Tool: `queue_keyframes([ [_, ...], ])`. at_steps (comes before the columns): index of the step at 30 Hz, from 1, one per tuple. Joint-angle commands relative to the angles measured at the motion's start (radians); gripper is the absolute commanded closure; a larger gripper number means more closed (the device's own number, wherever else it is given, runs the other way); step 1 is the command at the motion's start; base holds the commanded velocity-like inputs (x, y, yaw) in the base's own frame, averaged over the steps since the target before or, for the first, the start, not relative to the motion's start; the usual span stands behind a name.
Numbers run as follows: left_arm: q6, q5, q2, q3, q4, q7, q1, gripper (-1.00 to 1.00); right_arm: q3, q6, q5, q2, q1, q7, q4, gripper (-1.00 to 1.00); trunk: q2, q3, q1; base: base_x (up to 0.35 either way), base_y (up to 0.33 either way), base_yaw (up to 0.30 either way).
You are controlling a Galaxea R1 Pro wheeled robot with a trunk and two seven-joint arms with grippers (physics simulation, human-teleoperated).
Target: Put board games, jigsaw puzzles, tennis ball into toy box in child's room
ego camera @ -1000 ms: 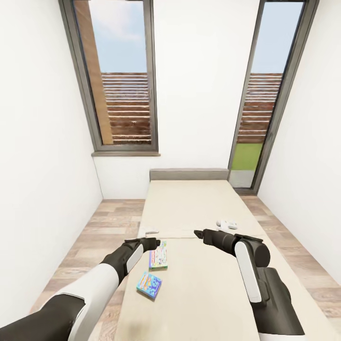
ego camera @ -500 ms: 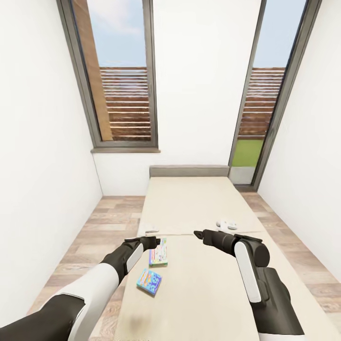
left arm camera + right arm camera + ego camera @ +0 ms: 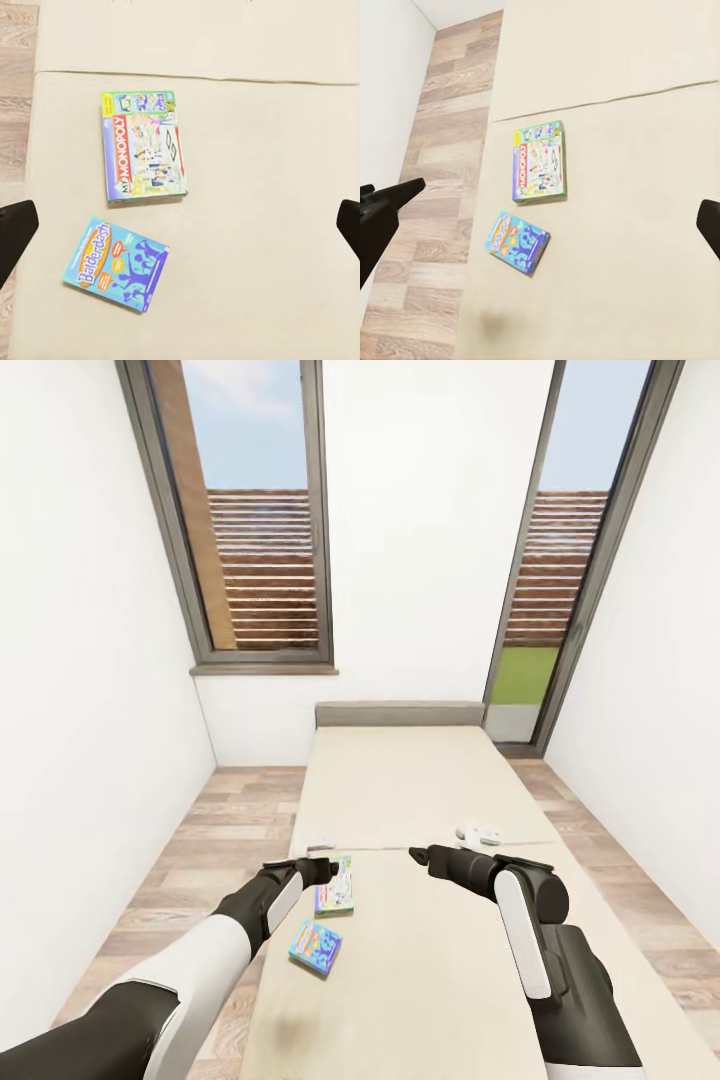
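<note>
View has crept closer to bed (image 3: 420,790). Monopoly box (image 3: 144,145) & Balderdash box (image 3: 116,263) lie flat near its left edge. Left fingers (image 3: 15,232) spread above them, right fingers (image 3: 382,217) spread too; pickup next, prob.

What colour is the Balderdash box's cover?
Bright blue Balderdash box, white lettering on an orange oval; clearest in the left wrist view.

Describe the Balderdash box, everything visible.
The Balderdash box is a thin rectangular board game, cardboard by the look of it, with a light blue cover, white title lettering on an orange oval and dark blue cartoon figures with speech bubbles. It is closed and lies flat, face up, turned askew on the beige bed near the edge by the wood floor. It sits apart from the Monopoly box, touching only the sheet. Neither gripper touches it.
</note>
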Motion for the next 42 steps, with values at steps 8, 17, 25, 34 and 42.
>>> queue_keyframes([
  [8,0.007,0.01,0.0,-0.005,-0.038,0.021,-0.001,-1.0,-0.002,0.006,-0.005,0.001,-0.001,-0.003,-0.001,-1.0,-0.002,-0.016,0.001,0.0,0.0,0.0],
  [17,0.005,0.014,0.0,-0.003,-0.043,0.098,-0.001,-1.0,-0.001,0.006,-0.005,0.001,-0.001,-0.003,-0.001,-1.0,-0.002,-0.03,0.001,0.0,0.0,0.0],
  [25,-0.002,0.016,0.0,-0.002,-0.044,0.11,-0.001,-1.0,-0.002,0.006,-0.005,0.001,-0.001,-0.003,-0.001,-1.0,-0.002,-0.043,0.001,0.0,0.0,0.0],
  [34,-0.003,0.016,0.0,-0.004,-0.044,0.112,-0.001,-1.0,-0.003,0.006,-0.005,0.0,-0.001,-0.003,-0.001,-1.0,-0.002,-0.058,0.001,0.0,0.0,0.0],
  [42,-0.013,0.017,0.0,-0.005,-0.044,0.112,-0.001,-1.0,-0.034,0.018,-0.028,-0.011,-0.002,0.041,-0.005,-1.0,-0.002,-0.071,0.001,0.0,0.0,0.0],
])
